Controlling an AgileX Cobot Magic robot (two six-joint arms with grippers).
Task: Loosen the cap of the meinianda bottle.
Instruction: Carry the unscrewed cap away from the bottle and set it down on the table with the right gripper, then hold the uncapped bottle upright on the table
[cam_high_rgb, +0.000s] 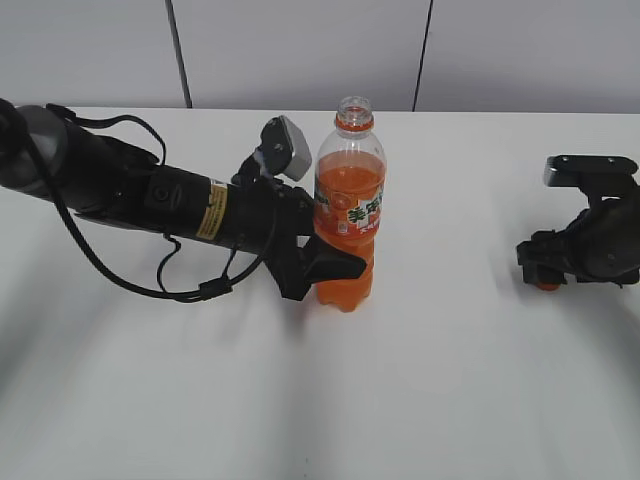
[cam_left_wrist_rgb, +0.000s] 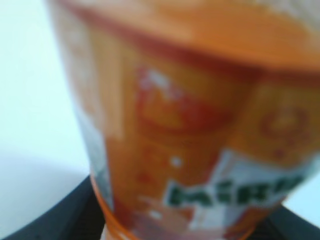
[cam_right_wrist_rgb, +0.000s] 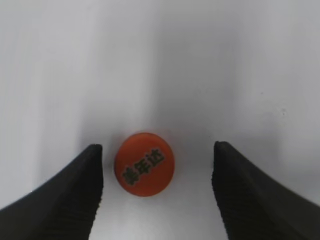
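Observation:
The meinianda bottle (cam_high_rgb: 348, 215) stands upright on the white table, with orange soda, an orange neck ring and an open mouth with no cap on it. My left gripper (cam_high_rgb: 325, 262) is shut on its lower body from the left. In the left wrist view the blurred label (cam_left_wrist_rgb: 190, 125) fills the frame between the jaws (cam_left_wrist_rgb: 185, 231). The orange cap (cam_right_wrist_rgb: 144, 164) lies flat on the table, printed top up, between the fingers of my open right gripper (cam_right_wrist_rgb: 157, 149), nearer the left finger and touching neither. In the exterior view the cap (cam_high_rgb: 547, 286) peeks out under the right gripper (cam_high_rgb: 545, 268).
The white table (cam_high_rgb: 450, 380) meets a grey panelled wall (cam_high_rgb: 300, 50) at the back. My left arm and its loose cable (cam_high_rgb: 190, 292) lie low across the table's left side.

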